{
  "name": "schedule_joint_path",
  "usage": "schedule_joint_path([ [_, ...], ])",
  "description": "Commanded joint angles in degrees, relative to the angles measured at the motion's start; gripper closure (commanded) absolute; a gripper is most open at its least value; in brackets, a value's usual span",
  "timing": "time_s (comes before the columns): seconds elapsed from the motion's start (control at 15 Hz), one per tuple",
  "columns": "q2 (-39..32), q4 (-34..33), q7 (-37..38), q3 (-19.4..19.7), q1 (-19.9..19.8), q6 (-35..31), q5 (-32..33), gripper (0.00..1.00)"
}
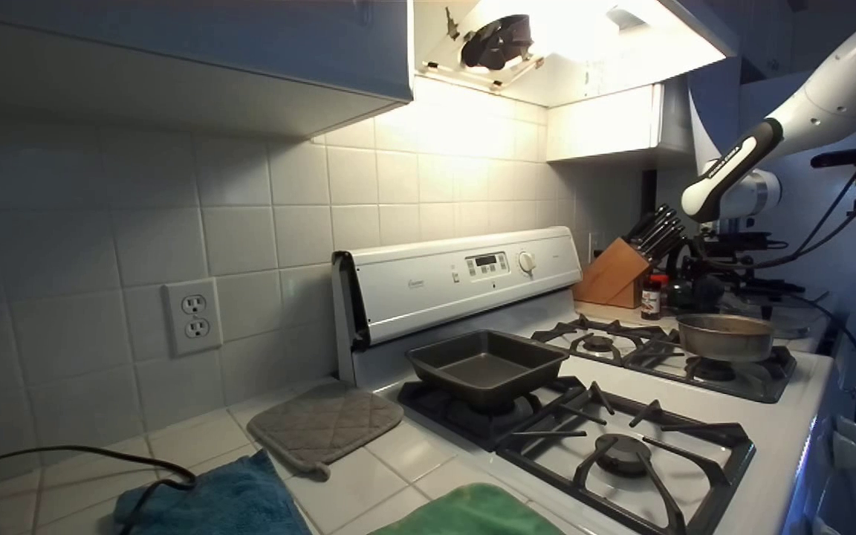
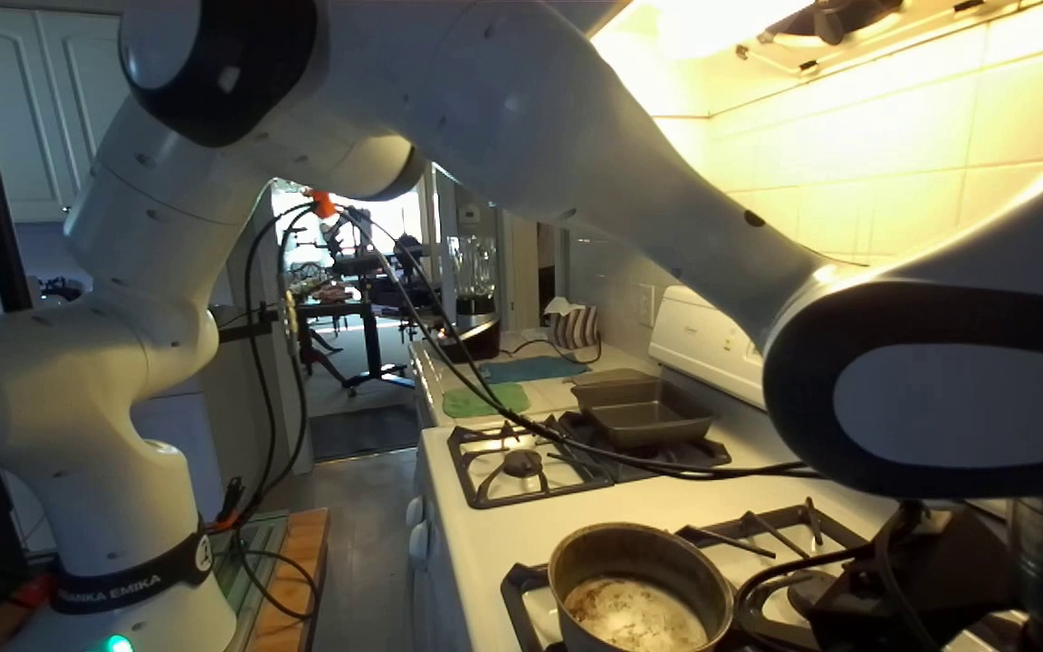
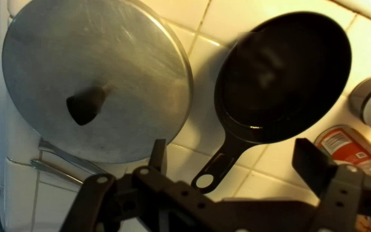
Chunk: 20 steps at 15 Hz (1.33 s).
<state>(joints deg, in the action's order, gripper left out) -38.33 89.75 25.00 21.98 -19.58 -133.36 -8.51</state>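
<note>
Tiled counter (image 3: pixel 182 13) bears a black skillet (image 3: pixel 285 77) beside a metal lid (image 3: pixel 108 71), its knob (image 3: pixel 83 111) upward, presumably for easy lifting. Gripper (image 3: pixel 232 158) spread apart, empty; skillet handle (image 3: pixel 221 161) visible between its tips.

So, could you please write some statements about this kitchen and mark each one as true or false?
1. The gripper is open. True.
2. The lid and the skillet lie side by side. True.
3. The gripper holds the skillet. False: it holds nothing.
4. The pot and the baking pan sit on the stove. True.
5. The lid covers the pot. False: the pot is uncovered.
6. The skillet sits on the stove. False: it is on the counter.
</note>
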Motion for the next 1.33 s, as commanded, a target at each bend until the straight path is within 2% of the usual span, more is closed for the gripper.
schedule_joint_path([
  [0.0, -3.3, -4.9, -0.2, -1.5, -2.4, 0.2, -0.7, 0.00],
  [0.67, -7.5, -10.5, 0.2, -4.0, -5.2, 0.9, -2.6, 0.00],
  [1.27, -8.5, -12.6, 1.4, -4.7, -5.8, 5.0, -4.3, 0.00],
])
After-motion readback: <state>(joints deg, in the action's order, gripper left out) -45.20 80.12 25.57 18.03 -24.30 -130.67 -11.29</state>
